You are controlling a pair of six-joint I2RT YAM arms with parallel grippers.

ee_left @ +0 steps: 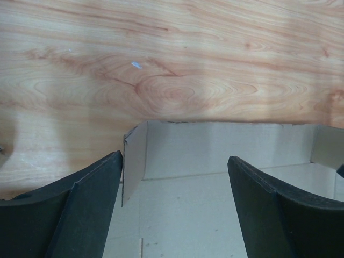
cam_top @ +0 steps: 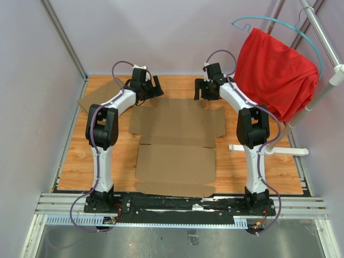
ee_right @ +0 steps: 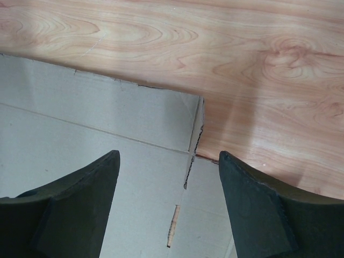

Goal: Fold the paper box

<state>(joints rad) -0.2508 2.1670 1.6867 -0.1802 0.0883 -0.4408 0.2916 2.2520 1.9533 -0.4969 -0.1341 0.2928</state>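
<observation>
Top external: paper box (cam_top: pixel 177 145) spread out, both arms at its far edge

On the desk (cam_top: pixel 72 161) the sheet lies mostly flat, centred between the arms. The left fingers (cam_top: pixel 155 87) hang spread wide over its far left corner, grasping nothing. In the left wrist view, a narrow far strip there is tilted up. The right fingers (cam_top: pixel 206 90), likewise released, hover above the far right corner.

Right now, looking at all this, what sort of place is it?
Probably a robotics lab test cell: two robot arms bolted to a metal rail at the edge of a wooden table, pale panels closing it in, and practice props: an unfolded paper box, a red cloth.
</observation>
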